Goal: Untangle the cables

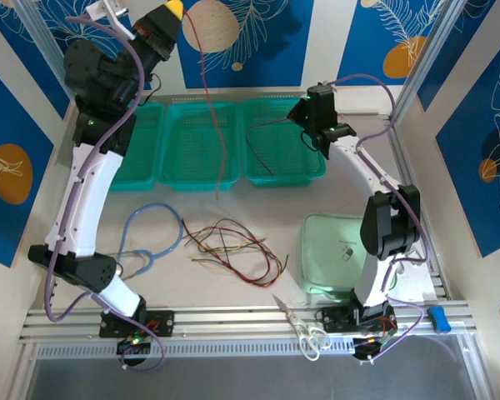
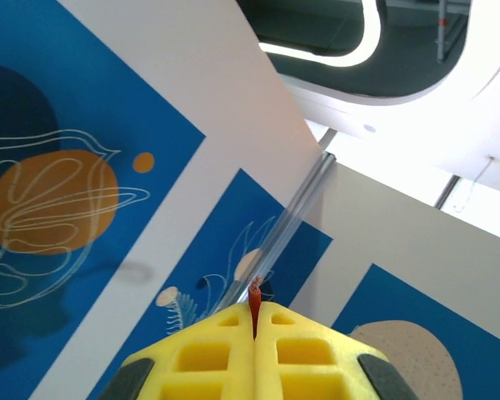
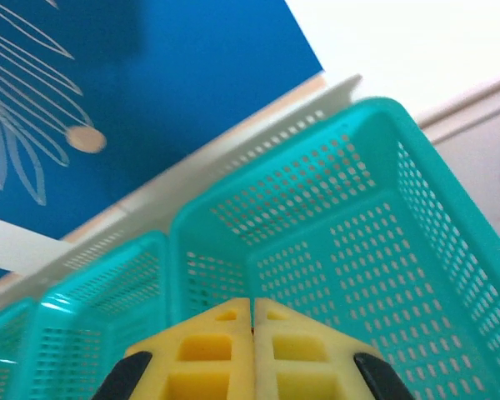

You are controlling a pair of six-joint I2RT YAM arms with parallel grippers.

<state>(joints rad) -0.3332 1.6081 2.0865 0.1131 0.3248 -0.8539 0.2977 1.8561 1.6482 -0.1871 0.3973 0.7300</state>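
Overhead, the left claw (image 2: 254, 315) pinches a thin red cable (image 2: 254, 292) (hanging slack); right claw (image 3: 252, 310) pressed together.

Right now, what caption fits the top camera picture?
Left pincer holds a red cable high above three teal baskets.

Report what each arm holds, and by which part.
The left fingers pinch the red cable by its very end. The right fingers are shut; a black cable leads toward them, but whether they hold it cannot be told.
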